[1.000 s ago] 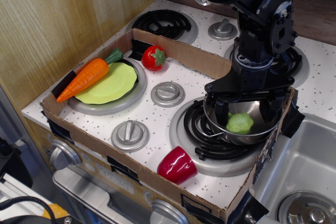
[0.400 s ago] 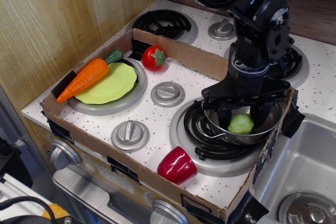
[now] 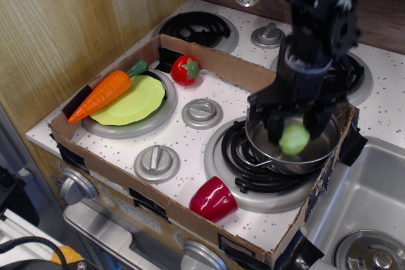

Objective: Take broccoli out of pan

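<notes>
In the only view, the gripper [image 3: 295,126] at the right of the frame has its two fingers pinching the light-green broccoli [image 3: 294,138], so that it can come up out of the steel pan [image 3: 266,150], which sits on the lower right burner. The broccoli appears to hang just above the pan bottom, still inside the rim. Compared with a moment ago, the gripper has closed on it and both stand slightly higher.
</notes>
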Controlling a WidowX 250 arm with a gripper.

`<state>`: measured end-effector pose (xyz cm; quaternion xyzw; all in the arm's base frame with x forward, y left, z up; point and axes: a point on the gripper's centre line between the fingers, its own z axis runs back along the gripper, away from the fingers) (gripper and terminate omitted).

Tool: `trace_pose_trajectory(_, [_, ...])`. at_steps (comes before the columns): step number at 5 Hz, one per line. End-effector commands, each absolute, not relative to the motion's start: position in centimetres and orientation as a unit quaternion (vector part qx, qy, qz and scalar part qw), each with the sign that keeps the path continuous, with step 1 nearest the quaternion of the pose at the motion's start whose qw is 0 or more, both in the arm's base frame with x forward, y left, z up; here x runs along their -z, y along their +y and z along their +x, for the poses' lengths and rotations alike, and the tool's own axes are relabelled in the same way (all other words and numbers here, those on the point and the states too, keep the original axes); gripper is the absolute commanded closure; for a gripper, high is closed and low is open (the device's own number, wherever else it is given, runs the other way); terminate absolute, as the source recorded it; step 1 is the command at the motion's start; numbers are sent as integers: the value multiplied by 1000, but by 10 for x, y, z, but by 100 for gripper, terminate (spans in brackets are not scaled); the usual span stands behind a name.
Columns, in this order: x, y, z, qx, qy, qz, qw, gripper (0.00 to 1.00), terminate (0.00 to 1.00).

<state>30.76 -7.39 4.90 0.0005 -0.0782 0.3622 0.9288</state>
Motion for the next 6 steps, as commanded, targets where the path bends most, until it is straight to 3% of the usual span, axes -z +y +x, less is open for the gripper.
trace_pose_trajectory(1, [-109,-29,320,-428,-63,-40,901,100,0])
trace_pose_trajectory(3, [-104,39,302,-368,-59,18,928,100,0])
trace_pose_trajectory(5, [-48,62,277,-364,-79,8,928,100,0])
trace_pose_trajectory(6, [-30,66,275,-355,-84,-17,931,100,0])
